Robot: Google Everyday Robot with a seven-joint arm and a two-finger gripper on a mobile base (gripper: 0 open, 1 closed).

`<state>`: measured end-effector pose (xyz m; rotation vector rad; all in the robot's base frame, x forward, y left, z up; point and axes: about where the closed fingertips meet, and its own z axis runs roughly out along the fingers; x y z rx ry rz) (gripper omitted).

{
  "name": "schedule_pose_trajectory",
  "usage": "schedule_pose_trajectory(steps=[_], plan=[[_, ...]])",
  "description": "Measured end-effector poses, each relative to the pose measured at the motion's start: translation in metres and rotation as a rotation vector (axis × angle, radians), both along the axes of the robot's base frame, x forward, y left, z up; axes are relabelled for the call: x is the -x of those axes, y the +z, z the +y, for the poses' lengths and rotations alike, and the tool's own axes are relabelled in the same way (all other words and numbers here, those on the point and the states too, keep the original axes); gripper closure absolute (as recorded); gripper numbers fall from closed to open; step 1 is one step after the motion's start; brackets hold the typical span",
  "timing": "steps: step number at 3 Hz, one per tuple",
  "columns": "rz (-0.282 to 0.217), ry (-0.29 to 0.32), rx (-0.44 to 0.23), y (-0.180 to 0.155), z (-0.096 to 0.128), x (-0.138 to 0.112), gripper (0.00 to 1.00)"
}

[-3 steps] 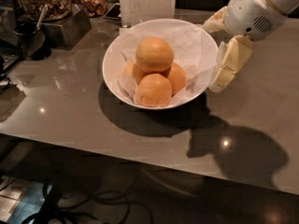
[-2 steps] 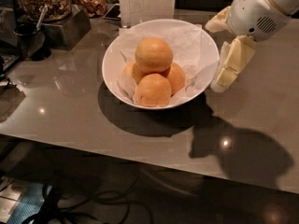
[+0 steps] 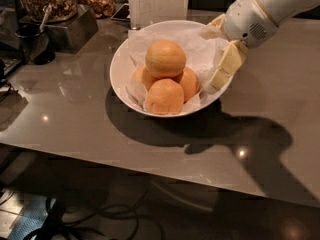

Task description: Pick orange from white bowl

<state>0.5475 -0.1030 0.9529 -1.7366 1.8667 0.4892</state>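
Over the right rim of the bowl point(image 3: 118, 74), the gripper point(image 3: 207, 59), jaws spread and pinching nothing. Hangs from a white arm point(image 3: 270, 6) entering from the far right. One finger point(image 3: 226, 66) slanting down and leftward across the rim, the other point(image 3: 212, 30) poking out further back, above the crumpled paper point(image 3: 197, 44) lining the bowl.

Has shifted left over the past second: then just outside the bowl, beside its right wall; now across the rim and above the lining. Bowl and fruit unmoved in that time. Points to an approach under way rather than a grasp: no contact with any fruit, as far as can be seen.

Left of the fingers, near but apart, the orange point(image 3: 165, 59): on top of the pile at about the bowl's middle, resting on three lower oranges point(image 3: 164, 96). Paler and yellower than those beneath, and fully exposed from above and from the right.

Probably calls next for more travel left, and a little lift, to bring the spread jaws to either side of the top fruit before closing. Worth watching: a finger catching the paper and dragging it, or a sideways nudge rolling the orange off its perch toward the left wall.

Beyond the bowl, a glossy grey table point(image 3: 75, 129) with the arm's shadow to the near right. Behind the bowl, a white card point(image 3: 157, 1). At the far left, a dish of nuts point(image 3: 45, 1).
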Motion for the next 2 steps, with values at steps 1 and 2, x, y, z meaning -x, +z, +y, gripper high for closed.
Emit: schedule_pose_trajectory(steps=[1, 2], plan=[[0.044, 0.064, -0.063, -0.01, 0.026, -0.015, 0.0], [0.07, 0.11, -0.105, -0.013, 0.047, -0.026, 0.0]])
